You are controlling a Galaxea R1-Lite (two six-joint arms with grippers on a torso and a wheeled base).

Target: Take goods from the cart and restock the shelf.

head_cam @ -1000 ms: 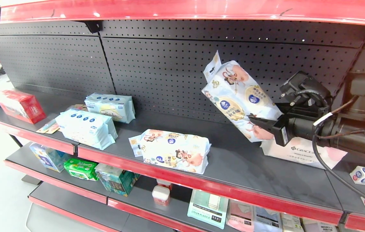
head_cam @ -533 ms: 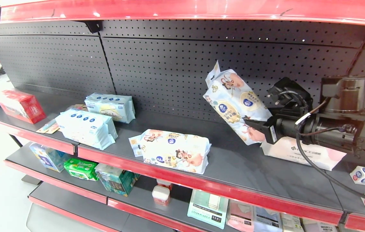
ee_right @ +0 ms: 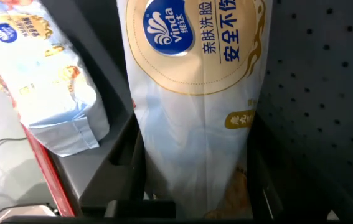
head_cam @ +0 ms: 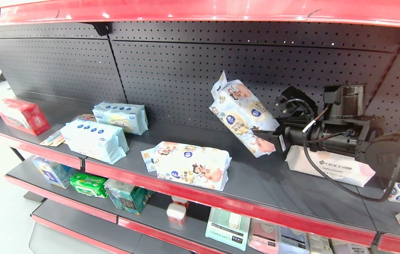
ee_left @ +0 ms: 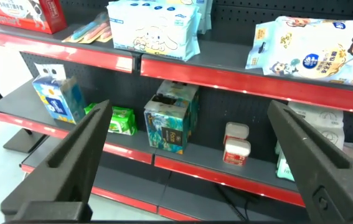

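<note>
The soft plastic tissue pack, white and pale blue with printed cartoon figures and round gold-edged labels (head_cam: 243, 112), is in the air above the dark grey shelf board with a red front edge (head_cam: 256, 208), close in front of the black perforated back panel (head_cam: 185, 70). It is an oblong, cushion-like pack with a flat sealed flap at its upper end. Its long axis is tilted: the lower end is in the right gripper (head_cam: 265, 139), and the upper end points up and toward the robot's left. The jaws of the right gripper pinch the pack from both sides near its lower end; in the right wrist view the pack (ee_right: 195, 93) fills the space between the two black jaws. On the board, to the left of and nearer than the held pack, a second pack with the same print (head_cam: 191, 165) lies on its side near the front edge. Under the right arm lies a flat white pack with pink marks (head_cam: 330, 167). Farther left on the board are two pale blue tissue packs (head_cam: 95, 139) and a red box (head_cam: 23, 115). The left gripper (ee_left: 192, 168) is lower, facing the shelves under this board, and its jaws are spread wide with nothing between them.
</note>
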